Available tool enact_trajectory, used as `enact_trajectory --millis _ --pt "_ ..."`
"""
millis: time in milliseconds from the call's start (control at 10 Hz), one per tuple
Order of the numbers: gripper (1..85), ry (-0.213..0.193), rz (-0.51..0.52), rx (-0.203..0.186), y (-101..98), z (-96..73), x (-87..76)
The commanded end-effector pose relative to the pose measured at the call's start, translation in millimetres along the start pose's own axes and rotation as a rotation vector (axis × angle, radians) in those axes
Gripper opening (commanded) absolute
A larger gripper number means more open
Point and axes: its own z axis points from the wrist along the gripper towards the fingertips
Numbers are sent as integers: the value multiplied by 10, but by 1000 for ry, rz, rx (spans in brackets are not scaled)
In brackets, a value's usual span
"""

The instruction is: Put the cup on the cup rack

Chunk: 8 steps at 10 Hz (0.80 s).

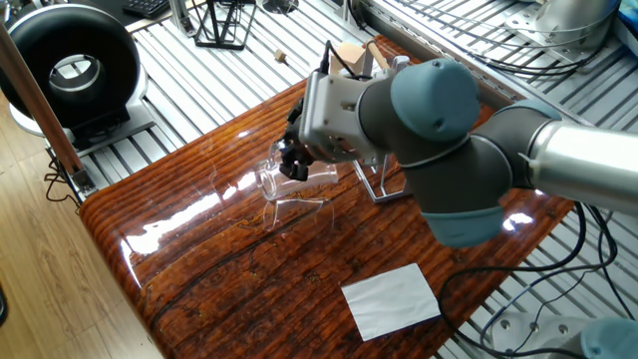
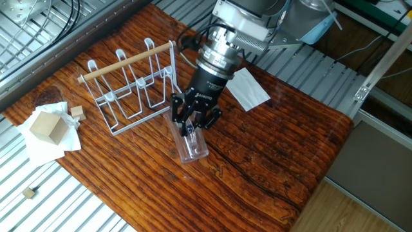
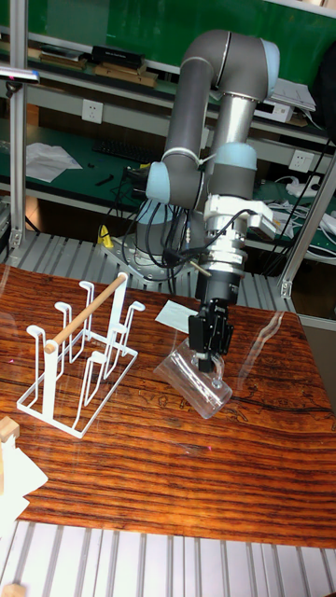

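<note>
The black two-finger gripper (image 2: 193,124) had its jaws clamped on the rim of the clear glass tumbler (image 2: 191,143), which was tilted above the striped wooden worktop (image 2: 270,154), just beside the white wire cup rack (image 2: 132,87).

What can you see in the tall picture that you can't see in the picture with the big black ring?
Only the tall fixed view shows the shelves behind and the whole rack with its wooden rod. Only the ring view shows the black ring and black wire stand. Both show the gripper holding the tilted cup above the wooden table, plus the white paper.
</note>
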Motion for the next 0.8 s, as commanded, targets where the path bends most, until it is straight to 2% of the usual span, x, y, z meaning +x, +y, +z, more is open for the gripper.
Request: enact_trajectory --millis 0,700 --pt "10 -10 36 -13 23 60 39" --pt "10 -31 65 -65 146 98 100"
